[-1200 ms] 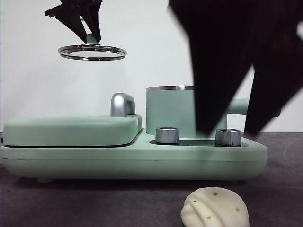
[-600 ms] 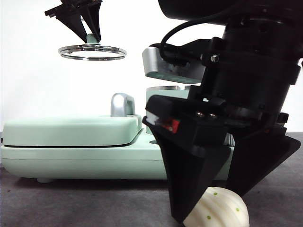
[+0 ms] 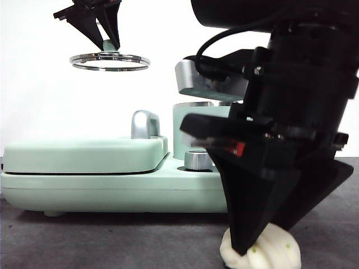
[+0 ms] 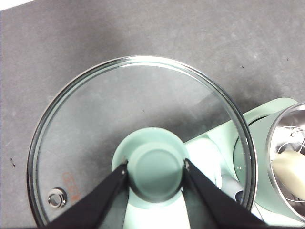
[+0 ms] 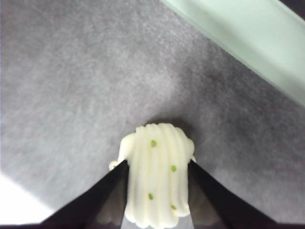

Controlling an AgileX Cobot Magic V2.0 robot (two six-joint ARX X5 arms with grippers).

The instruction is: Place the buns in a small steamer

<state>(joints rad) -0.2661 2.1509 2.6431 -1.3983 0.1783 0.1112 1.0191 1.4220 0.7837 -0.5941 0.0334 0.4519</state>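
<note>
Steamer, mint green with a steel rim, stood uncovered at the far right on the green cooker base, the smooth cream bun lying inside it. High at the left, the left pincer was clenched on the knob of the glass lid. At the near right, the right pincer squeezed the ridged, green-specked bun against the grey surface.

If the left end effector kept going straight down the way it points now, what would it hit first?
Beyond the glass lid that the left end effector holds, probably the grey table, though the green appliance's edge may lie closer; depth is unclear.
</note>
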